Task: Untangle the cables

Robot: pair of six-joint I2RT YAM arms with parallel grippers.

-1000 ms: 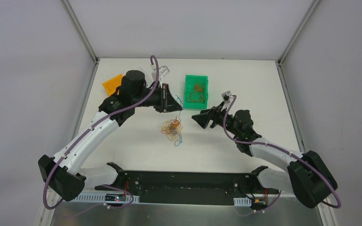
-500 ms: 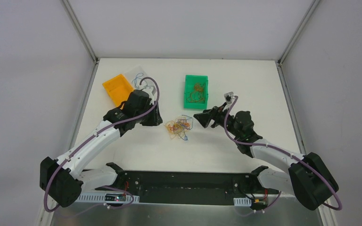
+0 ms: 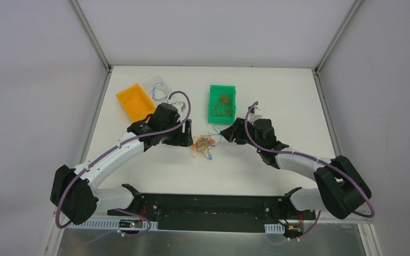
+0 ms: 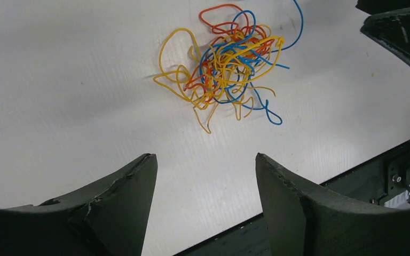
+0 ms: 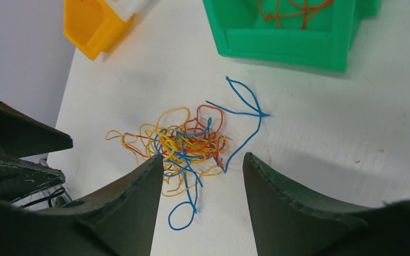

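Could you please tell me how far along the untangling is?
Partly done: some orange cables lie in the green bin, and a blue one in the clear tray. Nothing is in hand; the left pincer and right pincer stand open either side of the tangle. That orange, blue and yellow knot is left.

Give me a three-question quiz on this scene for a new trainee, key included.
1. True or false: the left gripper is shut on a cable.
2. Which colour of wire lies in the green bin? A) blue B) orange-brown C) none, it is empty
3. Fill in: the tangle of cables lies on the table ____ the left gripper and the right gripper.
Key: 1 false, its jaws stand open with nothing between them. 2 B. 3 between.
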